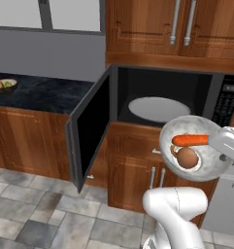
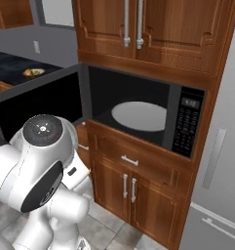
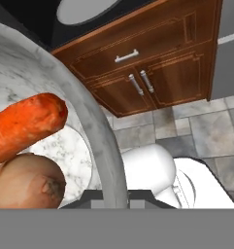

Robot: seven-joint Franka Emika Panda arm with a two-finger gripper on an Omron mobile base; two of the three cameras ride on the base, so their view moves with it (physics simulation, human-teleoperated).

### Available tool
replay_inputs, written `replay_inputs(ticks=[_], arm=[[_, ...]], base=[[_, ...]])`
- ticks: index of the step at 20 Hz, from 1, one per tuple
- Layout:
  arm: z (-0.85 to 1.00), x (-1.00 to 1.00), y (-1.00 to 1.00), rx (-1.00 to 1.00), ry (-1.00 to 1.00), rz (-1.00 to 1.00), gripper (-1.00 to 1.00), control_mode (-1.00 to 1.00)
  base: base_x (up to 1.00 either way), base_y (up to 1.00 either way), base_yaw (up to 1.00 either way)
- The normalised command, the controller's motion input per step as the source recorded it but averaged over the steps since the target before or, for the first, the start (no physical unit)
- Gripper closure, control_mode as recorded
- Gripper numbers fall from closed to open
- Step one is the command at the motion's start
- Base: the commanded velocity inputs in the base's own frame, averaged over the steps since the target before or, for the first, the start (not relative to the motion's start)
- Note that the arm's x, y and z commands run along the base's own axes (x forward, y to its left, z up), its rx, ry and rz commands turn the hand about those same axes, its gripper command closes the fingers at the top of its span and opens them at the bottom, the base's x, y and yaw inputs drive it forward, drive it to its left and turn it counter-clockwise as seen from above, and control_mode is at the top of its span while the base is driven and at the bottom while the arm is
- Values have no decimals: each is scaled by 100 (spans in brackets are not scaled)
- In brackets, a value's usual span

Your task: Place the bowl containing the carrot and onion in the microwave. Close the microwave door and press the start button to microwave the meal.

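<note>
I carry the bowl (image 1: 196, 148), with the carrot (image 1: 190, 140) and the onion (image 1: 187, 158) inside, in the air just in front of and below the open microwave (image 1: 159, 95); the pincer (image 3: 113, 194) is clenched on its rim. Next I must raise the bowl level and slide it onto the white turntable (image 2: 139, 116) without tipping it. The keypad panel (image 2: 186, 126) has writing too small for me to read.

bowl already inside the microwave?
No. In the left base view the bowl hangs in the air in front of the lower cabinets, below the open microwave, with carrot and onion inside.
</note>
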Motion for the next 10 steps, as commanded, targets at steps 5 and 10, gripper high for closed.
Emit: replay_inputs(ticks=[5,10], arm=[[0,0,0,0,0,0,100,100],[0,1,0,0,0,0,100,-100]], base=[[49,0,0],[11,2,0]])
